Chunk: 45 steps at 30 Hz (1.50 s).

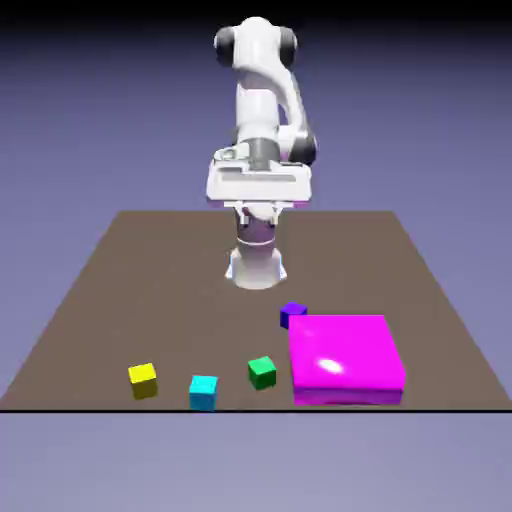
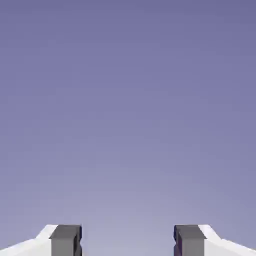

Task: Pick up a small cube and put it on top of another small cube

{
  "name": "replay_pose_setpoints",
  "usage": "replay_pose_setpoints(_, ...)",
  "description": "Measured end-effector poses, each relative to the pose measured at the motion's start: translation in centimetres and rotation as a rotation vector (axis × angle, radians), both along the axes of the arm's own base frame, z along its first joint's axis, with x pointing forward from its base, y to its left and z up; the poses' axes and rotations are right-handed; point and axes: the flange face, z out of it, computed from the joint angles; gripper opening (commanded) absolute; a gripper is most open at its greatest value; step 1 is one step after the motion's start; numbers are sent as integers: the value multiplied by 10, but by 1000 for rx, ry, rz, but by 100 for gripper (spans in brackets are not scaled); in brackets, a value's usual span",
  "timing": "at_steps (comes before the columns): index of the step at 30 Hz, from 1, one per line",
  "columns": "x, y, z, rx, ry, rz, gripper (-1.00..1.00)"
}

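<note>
Exterior view shows the gripper (image 1: 258, 215) held high above the far part of the worktop (image 1: 120, 290), well apart from every cube; from this side its jaws are mostly hidden under the white hand. In the hand view the two grey fingertips (image 2: 66, 240) sit wide apart at the bottom edge with only blue-violet backdrop between them, so the jaws are released and grasp nothing.

Four small cubes lie near the worktop's front edge: a yellow cube (image 1: 143, 379) toward the exterior view's left, a cyan cube (image 1: 203, 391) beside it, a green cube (image 1: 262, 372) further right, and a purple cube (image 1: 292, 314) just behind the corner of a large flat magenta block (image 1: 346, 358) (close to it, though whether they touch cannot be told).

Each cube looks rigid, light and smooth-sided, so it should neither deform nor resist lifting, but a glancing grip could let it slip or twist. The safest hold is probably from straight above, pads on two opposite flat faces at mid-height. The yellow, cyan and green cubes all have free sides; the purple one is crowded by the block, making it the awkward choice
</note>
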Motion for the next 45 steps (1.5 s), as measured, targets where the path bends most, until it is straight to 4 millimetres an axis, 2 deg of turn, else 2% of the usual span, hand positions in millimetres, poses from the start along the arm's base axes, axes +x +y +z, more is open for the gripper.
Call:
replay_pose_setpoints(5,41,-28,-35,-6,182,22,0)
replay_pose_setpoints(10,76,-59,-77,-21,361,51,0)
replay_pose_setpoints(19,118,-120,-161,-66,669,113,0)
replay_pose_setpoints(29,141,-186,-238,-150,984,200,0)
replay_pose_setpoints(35,151,-218,-268,-219,1158,262,0)
replay_pose_setpoints(37,152,-221,-271,-227,1176,270,0)
replay_pose_setpoints(40,132,-229,-335,-227,1176,270,0)
replay_pose_setpoints(41,132,-229,-336,-227,1176,270,-100)
replay_pose_setpoints(43,132,-229,-336,-226,1176,270,-100)
replay_pose_setpoints(45,146,-223,-293,-226,1175,271,-100)
